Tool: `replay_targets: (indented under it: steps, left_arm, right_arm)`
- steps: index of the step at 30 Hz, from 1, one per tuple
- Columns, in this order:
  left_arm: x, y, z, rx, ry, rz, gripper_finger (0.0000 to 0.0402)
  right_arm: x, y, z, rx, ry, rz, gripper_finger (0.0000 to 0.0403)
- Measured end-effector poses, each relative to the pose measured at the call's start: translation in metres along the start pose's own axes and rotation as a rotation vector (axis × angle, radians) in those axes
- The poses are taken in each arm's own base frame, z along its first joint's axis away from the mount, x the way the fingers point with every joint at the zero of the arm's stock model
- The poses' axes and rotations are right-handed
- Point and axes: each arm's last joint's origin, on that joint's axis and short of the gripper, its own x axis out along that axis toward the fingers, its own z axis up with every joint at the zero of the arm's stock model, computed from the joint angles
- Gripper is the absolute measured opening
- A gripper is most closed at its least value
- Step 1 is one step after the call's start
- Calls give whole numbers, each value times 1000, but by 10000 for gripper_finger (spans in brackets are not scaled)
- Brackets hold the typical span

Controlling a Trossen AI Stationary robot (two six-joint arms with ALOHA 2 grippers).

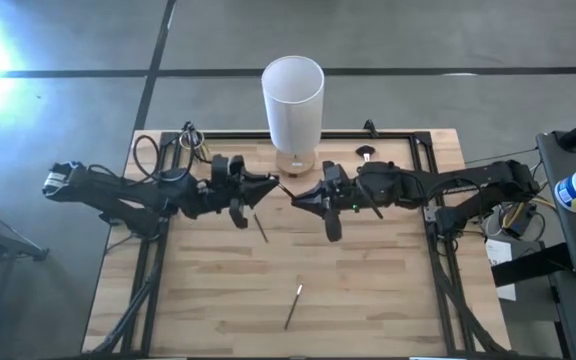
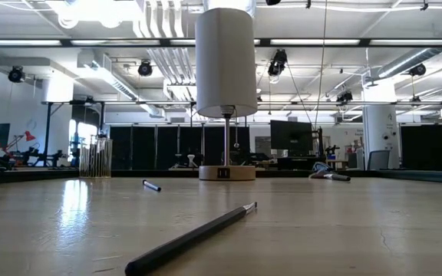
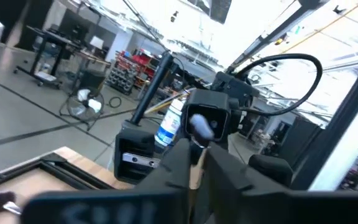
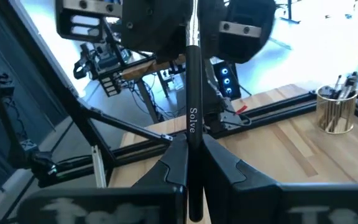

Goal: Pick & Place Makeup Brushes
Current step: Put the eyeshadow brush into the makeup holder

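Room: an open workshop hall with ceiling lights, ducts and dark benches beyond the table.
Surface: pale wooden plank table top (image 1: 368,290) in a black metal frame.
Tall white cylinder (image 1: 293,100): stands on a small round wooden base at the table's far middle edge.
Left gripper (image 1: 271,184): hangs above the table just in front of the cylinder, tip facing the other arm; its fingers are nearly closed.
Right gripper (image 4: 189,163): faces the left one, tips nearly meeting, fingers pressed on a thin dark makeup brush handle (image 4: 192,112) printed "Solve".
Second dark brush (image 1: 260,226): lies on the wood near the left gripper.
Third dark brush with pale tip (image 1: 294,305): lies alone near the table's front edge, well apart from both arms.
Small yellowish clear cup (image 4: 337,110): holds several brushes upright.
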Motion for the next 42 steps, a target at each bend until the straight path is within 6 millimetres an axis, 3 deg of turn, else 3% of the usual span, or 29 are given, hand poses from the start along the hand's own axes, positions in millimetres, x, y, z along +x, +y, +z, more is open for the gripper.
replay_targets:
  steps: [2,7,13,19,25,32,37,42]
  left_arm:
    - [0,1,1,3,-13,18,14]
    - [-4,-1,12,31,-30,66,8]
    - [-31,13,48,121,9,276,5]
    - [-67,51,69,192,104,484,4]
    - [-78,112,74,222,203,652,4]
    - [-96,183,86,179,140,972,4]
    - [-105,208,83,211,120,1166,4]
    - [-109,226,64,208,161,1296,4]
  right_arm:
    - [0,0,1,-1,-2,-2,32]
    - [-2,-1,1,-4,13,-14,94]
    - [-3,-8,-2,-53,44,-102,135]
    - [0,-12,-5,-91,50,-171,90]
    - [0,-18,-5,-91,36,-231,15]
    - [-1,-25,-1,-90,27,-259,8]
    - [-3,-31,-2,-102,60,-279,8]
    - [-8,-32,-1,-134,85,-286,8]
